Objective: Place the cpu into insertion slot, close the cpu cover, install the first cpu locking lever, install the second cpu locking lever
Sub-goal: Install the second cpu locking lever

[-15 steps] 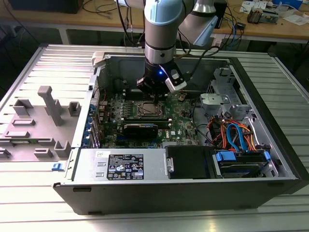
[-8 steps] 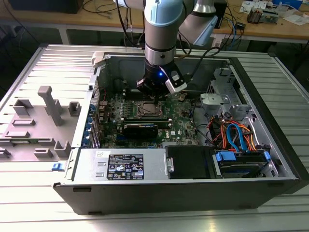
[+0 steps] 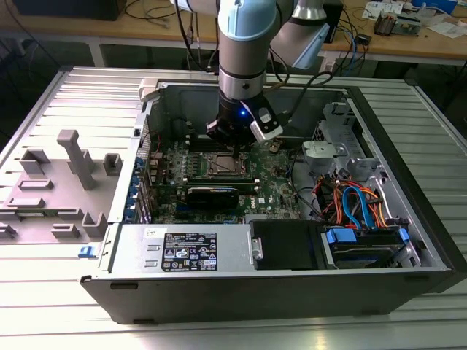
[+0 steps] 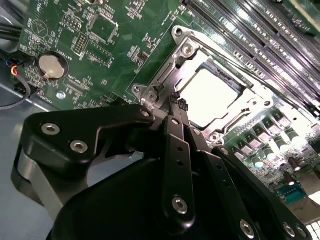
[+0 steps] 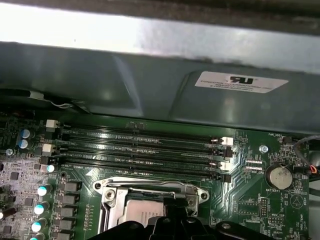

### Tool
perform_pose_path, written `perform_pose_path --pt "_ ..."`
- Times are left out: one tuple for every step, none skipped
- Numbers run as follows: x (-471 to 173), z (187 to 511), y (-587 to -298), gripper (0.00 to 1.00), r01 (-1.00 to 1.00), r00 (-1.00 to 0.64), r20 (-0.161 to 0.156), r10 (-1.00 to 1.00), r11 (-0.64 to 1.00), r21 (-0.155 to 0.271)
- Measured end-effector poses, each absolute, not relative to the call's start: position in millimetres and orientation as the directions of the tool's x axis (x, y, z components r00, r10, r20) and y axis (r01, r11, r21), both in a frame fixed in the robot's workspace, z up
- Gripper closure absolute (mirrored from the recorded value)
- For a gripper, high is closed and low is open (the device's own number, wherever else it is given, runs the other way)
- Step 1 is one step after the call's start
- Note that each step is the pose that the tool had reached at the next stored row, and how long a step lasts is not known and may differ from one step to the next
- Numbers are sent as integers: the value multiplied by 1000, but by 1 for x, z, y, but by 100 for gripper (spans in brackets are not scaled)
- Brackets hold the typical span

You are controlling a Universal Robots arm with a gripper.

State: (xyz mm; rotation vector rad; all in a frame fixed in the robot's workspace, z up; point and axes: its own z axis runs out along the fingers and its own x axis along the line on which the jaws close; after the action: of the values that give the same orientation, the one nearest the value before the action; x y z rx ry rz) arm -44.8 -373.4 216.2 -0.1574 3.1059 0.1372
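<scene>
The cpu (image 4: 207,95) lies flat in the insertion slot (image 3: 222,166), its silvery top bright in both wrist views (image 5: 142,215). The cpu cover (image 4: 239,107) lies down over it as a metal frame, and the chip shows through the cut-out (image 5: 111,205). A thin metal lever rod (image 5: 150,184) runs along the socket's side next to the memory slots. My gripper (image 4: 177,100) is shut, with its black fingertips together at the socket's edge beside the chip. In the exterior view the gripper (image 3: 230,142) hangs directly over the socket inside the open computer case.
Long black memory slots (image 5: 140,150) run beside the socket, and a coin battery (image 5: 278,176) sits on the green motherboard (image 4: 115,45). The case wall (image 5: 150,85) stands close behind. Bundled cables (image 3: 350,200) and a drive bay fill the exterior view's right; a grey fixture (image 3: 73,157) stands on the left.
</scene>
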Motion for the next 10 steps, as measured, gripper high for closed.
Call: perform_pose_path --pt "-45 218 -374 89 -102 -994 -33 -100 991 87" --pt "-45 220 -374 89 -102 -994 -33 -100 991 87" --pt "-45 222 -375 89 -102 -994 -33 -100 991 86" --pt "-45 223 -375 89 -102 -994 -33 -100 991 86" --pt "-45 223 -375 89 -102 -994 -33 -100 991 87" --pt "-45 223 -376 89 -102 -994 -33 -100 991 86" --pt "-45 223 -376 89 -102 -994 -33 -100 991 86" --pt "-45 223 -376 89 -102 -994 -33 -100 991 86" --pt "-45 223 -377 89 -102 -994 -33 -100 991 86" --pt "-45 223 -378 89 -102 -994 -33 -100 991 86"
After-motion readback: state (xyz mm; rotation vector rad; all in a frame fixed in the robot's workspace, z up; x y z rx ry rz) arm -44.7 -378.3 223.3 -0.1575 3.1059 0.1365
